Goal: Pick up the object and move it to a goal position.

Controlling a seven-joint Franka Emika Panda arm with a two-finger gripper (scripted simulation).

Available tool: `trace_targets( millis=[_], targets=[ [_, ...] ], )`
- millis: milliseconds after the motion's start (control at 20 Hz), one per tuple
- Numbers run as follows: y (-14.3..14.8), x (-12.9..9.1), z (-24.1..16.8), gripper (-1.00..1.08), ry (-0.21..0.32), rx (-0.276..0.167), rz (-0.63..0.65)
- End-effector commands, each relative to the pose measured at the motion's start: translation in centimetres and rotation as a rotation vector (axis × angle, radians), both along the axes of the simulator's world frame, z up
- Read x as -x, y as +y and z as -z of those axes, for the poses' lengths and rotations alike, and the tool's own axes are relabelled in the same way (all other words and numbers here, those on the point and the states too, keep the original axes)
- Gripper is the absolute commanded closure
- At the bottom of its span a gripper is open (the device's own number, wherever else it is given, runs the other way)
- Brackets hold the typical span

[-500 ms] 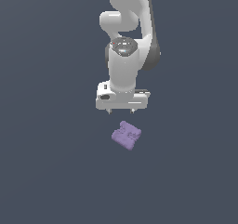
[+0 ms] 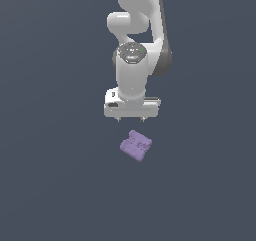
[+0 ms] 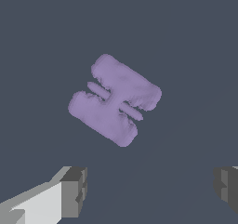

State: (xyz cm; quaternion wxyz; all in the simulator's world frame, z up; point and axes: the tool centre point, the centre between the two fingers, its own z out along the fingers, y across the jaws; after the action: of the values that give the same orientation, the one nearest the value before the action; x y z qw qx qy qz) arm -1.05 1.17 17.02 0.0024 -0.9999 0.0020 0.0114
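Object [image 2: 136, 146] apart from spread jaws, unobstructed all round

No text, label, brand, number or sign can be read in either view

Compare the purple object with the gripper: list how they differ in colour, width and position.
Colour: the object is lavender-purple, while the gripper is white with grey fingertips.
Width: in the exterior view the object is narrower than the gripper's body.
Position: the object lies on the dark surface turned at an angle; the gripper hangs above it, jaws spread wide and holding nothing.
Shared: both sit near the middle of the exterior view.
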Motion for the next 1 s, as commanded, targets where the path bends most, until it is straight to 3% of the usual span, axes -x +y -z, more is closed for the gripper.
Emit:
trace_targets(
  millis=[0, 450, 950],
  targets=[
    [0.1, 0.3, 0.2, -0.92, 0.01, -0.006, 0.004],
    [0.2, 0.0, 0.5, -0.92, 0.008, -0.005, 0.029],
    [0.8, -1.5, 2.4, -0.92, 0.002, -0.003, 0.177]
  ],
)
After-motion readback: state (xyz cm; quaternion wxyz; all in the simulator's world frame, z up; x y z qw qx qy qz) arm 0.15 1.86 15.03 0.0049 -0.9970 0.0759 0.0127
